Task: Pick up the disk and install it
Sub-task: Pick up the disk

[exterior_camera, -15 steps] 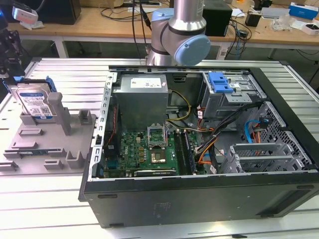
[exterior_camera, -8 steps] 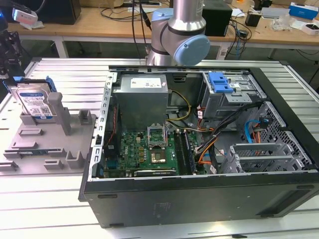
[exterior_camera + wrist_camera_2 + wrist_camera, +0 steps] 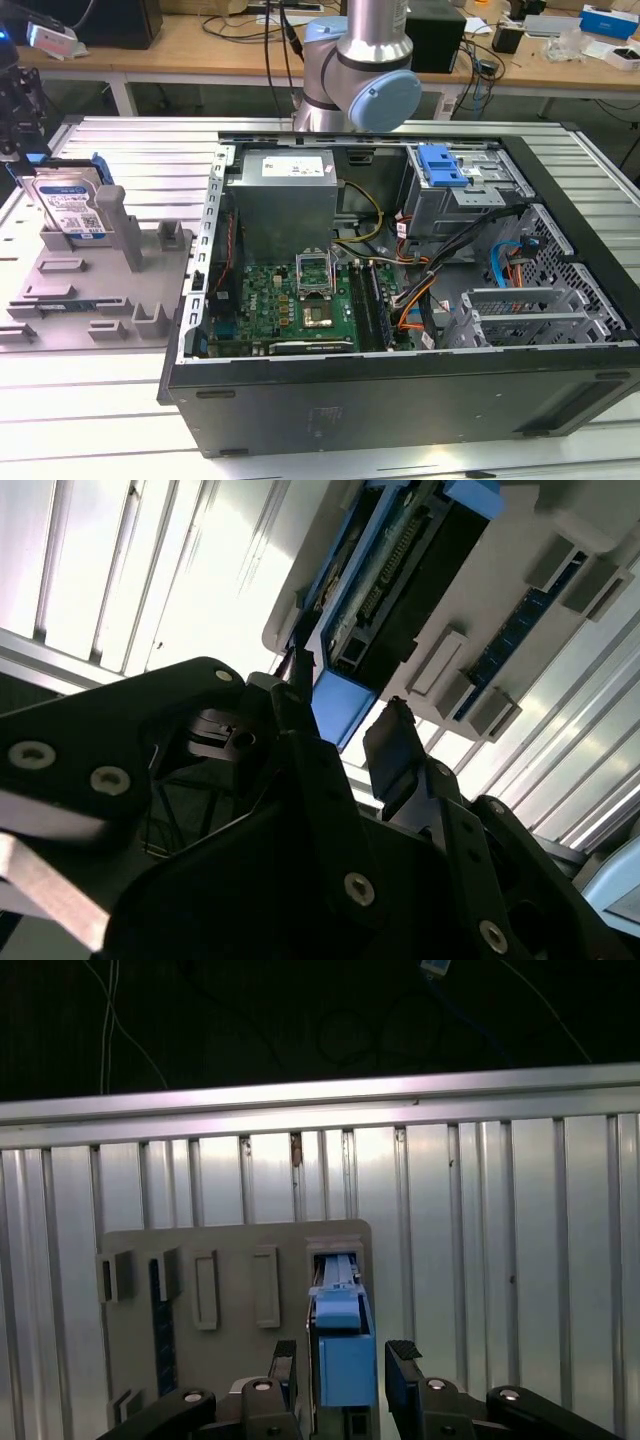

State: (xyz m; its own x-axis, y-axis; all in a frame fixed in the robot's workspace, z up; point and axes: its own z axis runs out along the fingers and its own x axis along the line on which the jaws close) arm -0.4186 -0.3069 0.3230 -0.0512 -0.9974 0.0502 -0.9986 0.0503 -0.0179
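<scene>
In the exterior view, the disk (image 3: 72, 205) stood at about nine o'clock of the scene. It sat on edge in a slot of a matte grey moulded holder (image 3: 60, 300), which lay on the ribbed aluminium table (image 3: 150, 150). Its silver face with the white-and-blue label was turned toward that camera, and the blue plastic carrier frame wrapped its edges. By my reading its long axis ran upright, out of the slot.

The gripper (image 3: 343, 1355) hung over the disk, at about eleven o'clock from it. Its black fingers (image 3: 400, 1360) were apart, one on each side of the blue frame's thin upper edge. A slim gap showed on both sides in both wrist views, so they straddled the disk without clamping it. The coming move therefore seemed to turn on closing across the disk's thickness.

Toward three o'clock from the holder, close beside it, lay the open black computer case (image 3: 400, 390). Inside it was the boxy grey sheet-metal power supply (image 3: 285, 205), with the green motherboard (image 3: 300, 300) at six o'clock from that. A small blue plastic latch (image 3: 442, 165) sat on a grey metal cage further to the exterior view's right.
</scene>
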